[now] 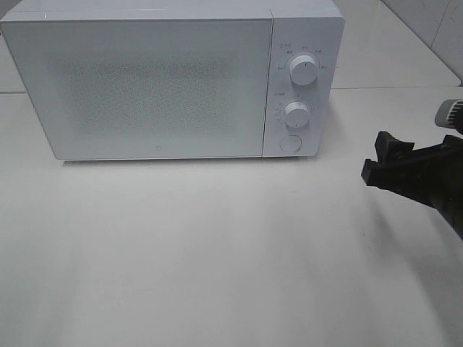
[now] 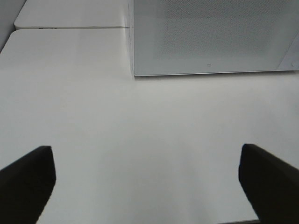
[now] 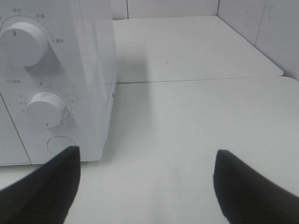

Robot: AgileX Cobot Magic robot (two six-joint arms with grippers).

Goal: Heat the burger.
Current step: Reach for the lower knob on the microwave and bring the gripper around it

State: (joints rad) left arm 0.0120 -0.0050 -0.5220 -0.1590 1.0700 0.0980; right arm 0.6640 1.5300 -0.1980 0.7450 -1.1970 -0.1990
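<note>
the white table (image 1: 217, 275) fills the near ground. the left gripper (image 2: 147, 182) hovers over it, jaws wide, holding nothing. farther right, the right gripper (image 1: 375, 157) hangs just right of the microwave (image 1: 145, 79) and its controls, jaws also wide and empty. the burger shows in no view. the door (image 1: 145, 108) is shut and frosted, so i cannot tell whether it sits inside. the step in hand looks like one at the controls: bring the right gripper square on to the lower knob (image 1: 296, 113) or the round button (image 1: 290, 143), narrowing the jaws first and pressing gently so the oven does not slide.
</note>
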